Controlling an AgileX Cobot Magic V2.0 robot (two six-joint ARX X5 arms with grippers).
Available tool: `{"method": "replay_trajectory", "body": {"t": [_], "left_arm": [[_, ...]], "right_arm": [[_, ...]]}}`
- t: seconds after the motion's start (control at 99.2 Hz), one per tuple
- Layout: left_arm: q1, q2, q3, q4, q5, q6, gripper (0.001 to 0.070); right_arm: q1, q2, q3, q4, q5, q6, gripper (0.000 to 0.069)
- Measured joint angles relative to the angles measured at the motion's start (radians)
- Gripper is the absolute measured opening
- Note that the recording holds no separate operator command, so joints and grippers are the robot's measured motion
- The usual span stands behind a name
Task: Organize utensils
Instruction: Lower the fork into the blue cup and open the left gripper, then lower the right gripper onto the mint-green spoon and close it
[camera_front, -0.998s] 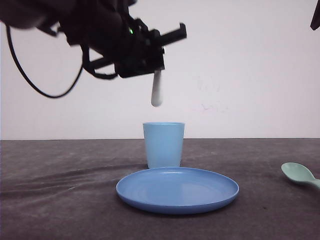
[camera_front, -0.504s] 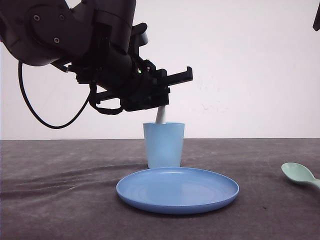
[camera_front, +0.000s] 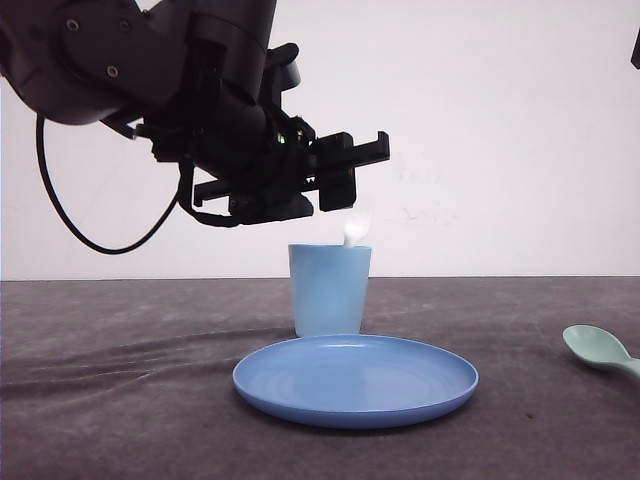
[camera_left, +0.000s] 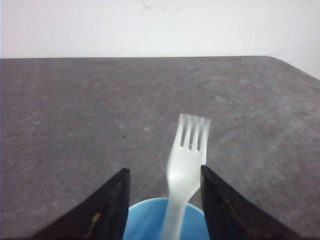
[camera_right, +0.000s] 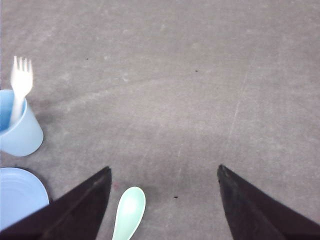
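A dark grey table (camera_front: 120, 400) stretches across the scene in front of a plain white wall (camera_front: 500, 120). Above the table's left half, the large black left arm (camera_front: 150, 70) reaches in from the left, its left gripper (camera_front: 345, 185) hanging just above a light blue cup (camera_front: 330, 290); the wrist view shows its two black fingers (camera_left: 107, 210) spread apart, one on each side of the cup's rim, touching nothing. A round blue plate (camera_front: 355, 380) lies on the table just in front of the cup, nearer the camera. The cup stands upright near the centre of the table, behind the plate. A white plastic fork (camera_left: 184, 165) stands in the cup with its handle down inside and its tines pointing up, leaning against the rim; from the front its top shows as a pale blur just above the cup's right edge. A pale mint-green spoon (camera_front: 600, 350) lies flat on the table at the far right, well apart from the plate and cup, bowl facing up. The right gripper (camera_right: 165, 200) hangs above the table near the spoon, its dark fingers wide apart and holding nothing.
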Motion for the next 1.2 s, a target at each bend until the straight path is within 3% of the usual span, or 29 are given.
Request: {"method": "replay_trajectory", "body": {"t": [0.282,0.656,0.898,1.2], "left_arm": [[0.0,-0.206,0.0,-0.173,-0.004,0.006,0.0271],[-0.002,-0.61,0.0,-0.632,-0.004,0.012,0.0271],[-0.002,-0.765,0.0,-0.896,-0.004,0.014,0.0271],[-0.003,-0.822,0.0,-0.982,-0.004,0.014,0.0271]], "right_arm": [[0.002,0.0,0.0,-0.071,-0.034,0.013,0.0425],[0.121,0.143,0.0,-0.275,-0.052,0.126,0.0425],[0.23,0.226,-0.061,-0.243,-0.046,0.214,0.0425],[0.307,0.281,-0.179,-0.119,0.066,0.325,0.0425]]}}
